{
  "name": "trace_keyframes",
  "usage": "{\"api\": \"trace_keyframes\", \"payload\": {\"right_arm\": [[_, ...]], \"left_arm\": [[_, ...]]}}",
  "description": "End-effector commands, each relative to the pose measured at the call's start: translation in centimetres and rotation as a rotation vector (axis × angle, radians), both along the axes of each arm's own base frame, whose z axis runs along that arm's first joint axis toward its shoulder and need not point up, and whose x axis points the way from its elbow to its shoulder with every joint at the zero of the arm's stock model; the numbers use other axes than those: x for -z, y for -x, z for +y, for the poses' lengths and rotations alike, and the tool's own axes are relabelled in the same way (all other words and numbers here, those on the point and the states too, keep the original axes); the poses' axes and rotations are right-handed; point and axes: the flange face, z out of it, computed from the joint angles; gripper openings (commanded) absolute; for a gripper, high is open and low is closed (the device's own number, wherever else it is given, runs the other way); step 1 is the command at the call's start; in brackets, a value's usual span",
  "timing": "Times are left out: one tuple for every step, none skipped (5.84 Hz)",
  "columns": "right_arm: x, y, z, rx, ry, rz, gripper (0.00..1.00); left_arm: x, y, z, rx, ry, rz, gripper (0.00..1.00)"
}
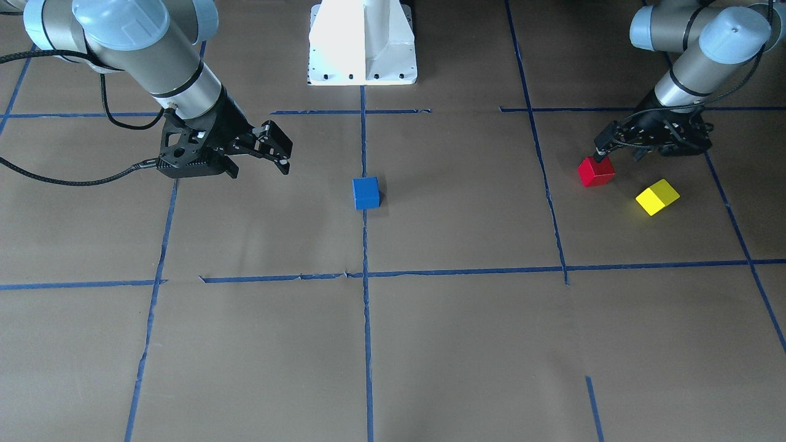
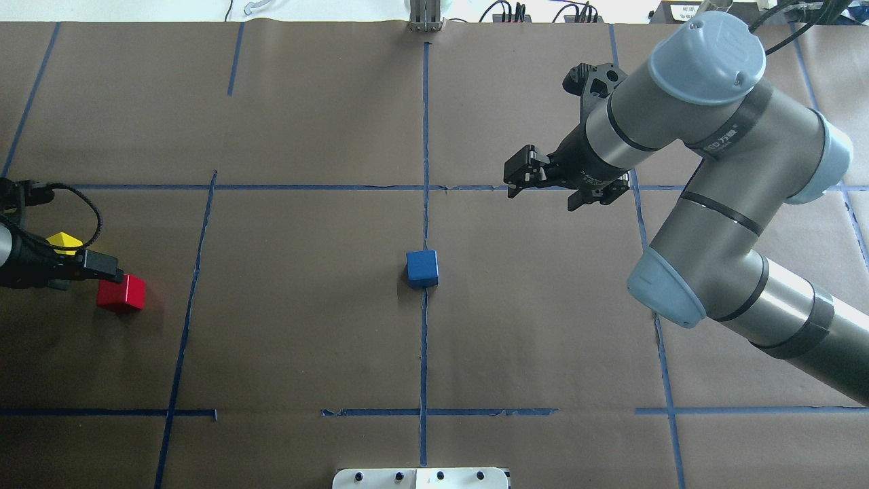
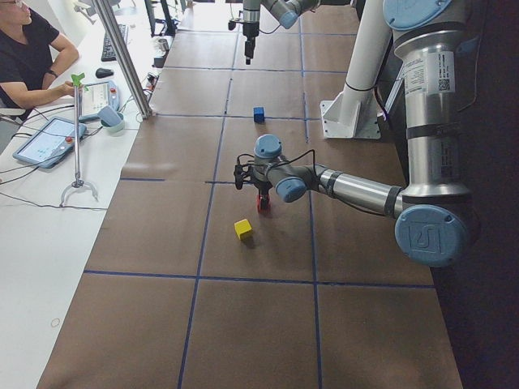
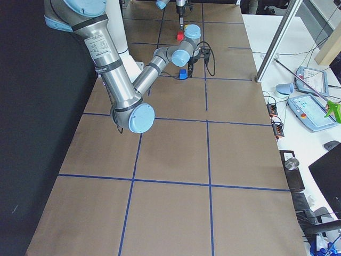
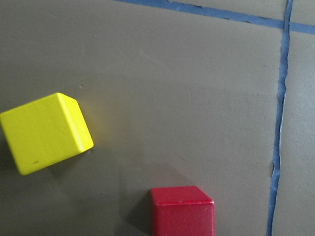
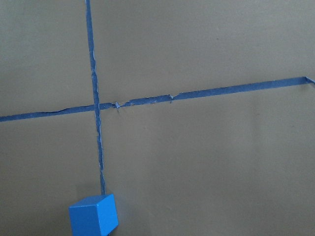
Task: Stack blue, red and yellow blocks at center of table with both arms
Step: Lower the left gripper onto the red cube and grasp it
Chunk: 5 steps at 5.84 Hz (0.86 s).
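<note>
1. Red block [image 1: 595, 171], right of the front view, sits just under the left jaws; they're spread
2. Yellow block [image 1: 657, 197] just beside it, lower right
3. Blue block [image 1: 366, 193] at centre of the bench [image 1: 430, 344]; right jaws spread, empty, up-left of it

- The right arm [image 2: 706, 224] comes in from its own side, bent sharply at the elbow, with the forearm folding back toward the middle.
- The right wrist [image 2: 614, 136] sits above the right jaws and is tipped slightly, so they point mostly down, held above the surface.
- The right jaws stand apart.
- The left arm [image 1: 694, 67] stretches low and far out on its own side.
- The left wrist [image 1: 666, 132] is almost upright above the left jaws, whose tips point down, held above the surface.
- The left jaws are parted.
</note>
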Motion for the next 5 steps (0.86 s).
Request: {"api": "trace_keyframes", "payload": {"right_arm": [[-0.2,0.8,0.5,0.003,-0.007,0.009,1.0],[-0.2,0.8,0.6,0.002,-0.009,0.009,1.0],[-0.2,0.9,0.7,0.005,-0.009,0.009,1.0],[-0.2,0.9,0.7,0.005,-0.009,0.009,1.0],[-0.3,1.1,0.8,0.007,-0.007,0.01,1.0]], "left_arm": [[-1.0,-1.2,0.4,-0.018,0.012,-0.019,1.0],[-1.1,-1.7,0.5,-0.028,0.013,-0.02,1.0],[-1.3,-3.0,0.4,-0.045,0.015,-0.021,1.0],[-1.5,-3.7,-0.3,-0.042,0.022,-0.024,1.0],[-1.8,-3.8,-0.4,-0.043,0.024,-0.027,0.99]]}}
